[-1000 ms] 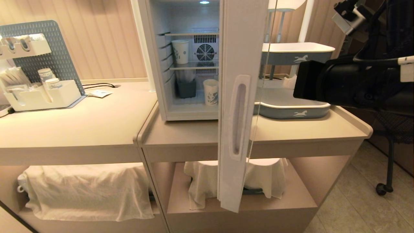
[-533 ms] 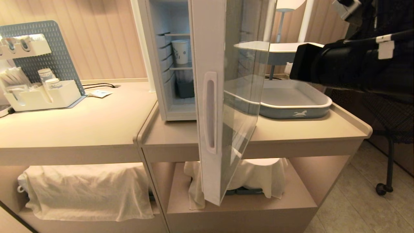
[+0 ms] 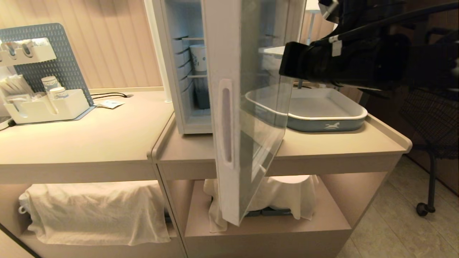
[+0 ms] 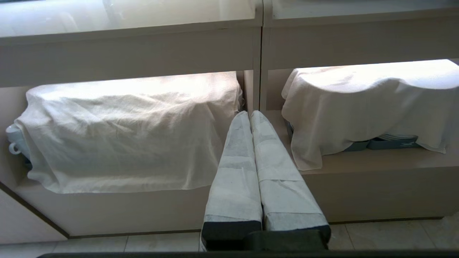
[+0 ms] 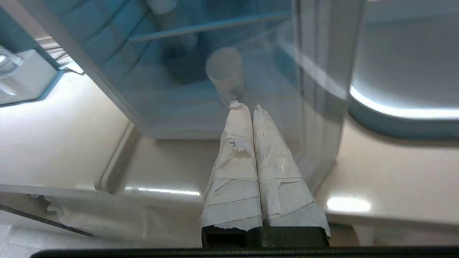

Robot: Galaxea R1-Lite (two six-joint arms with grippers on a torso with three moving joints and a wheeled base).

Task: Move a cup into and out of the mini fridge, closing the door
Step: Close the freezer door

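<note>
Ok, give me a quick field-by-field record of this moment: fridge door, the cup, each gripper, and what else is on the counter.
door: partly open, swung across the front of the mini fridge
cup: on the fridge floor, seen through the glass in the right wrist view
second cup: on an upper wire shelf
right gripper: shut, empty, tips at the outer face of the glass
left gripper: shut, empty, low, facing the cloth-covered shelves
tray: on the counter, right of the fridge

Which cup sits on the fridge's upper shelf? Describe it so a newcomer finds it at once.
Start at the mini fridge on the counter, its door half swung. Through the remaining gap, on the upper wire shelf, stands the cup: white, blue-printed, alone, unlike the cups in the organiser at far left.
</note>
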